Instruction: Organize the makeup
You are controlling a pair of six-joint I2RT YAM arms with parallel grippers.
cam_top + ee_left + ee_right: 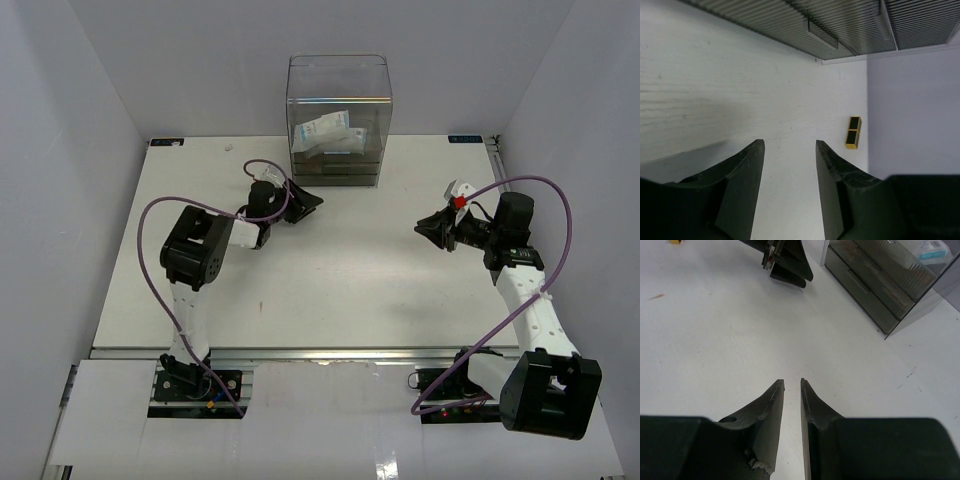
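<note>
**Sachets up in the box, left claw nearest and empty**

Your left gripper (789, 145) sits with its jaws parted to a middling gap. Its own camera shows bare table (330, 290) between the fingers, so it grasps nothing. Your right gripper (792, 384) is pinched down to a thin slit, also with only tabletop showing through.

Now find the makeup. The only pieces you can see are the white-blue sachets (325, 132), lying in the upper compartment of the clear drawer box (338, 100) at the back of the table. They lie flat and slightly skewed, long sides running roughly across the box. No palette, compact or tube shows loose on the table. The dark drawers (865, 285) below look pushed in, and you cannot tell what is inside them.

Here is the relation that matters. From the overhead view, your left gripper is just beside the box's near left corner, pointing towards its front, and the sachets lie beyond it and higher. Your right gripper is well apart from the box, off to the right and facing inwards.

So the left arm is the nearer one for any further touch on the box. With nothing visible left to collect, the sorting looks close to finished, and moving the left gripper on to the front of the drawers while the right arm stays still seems the likely call
</note>
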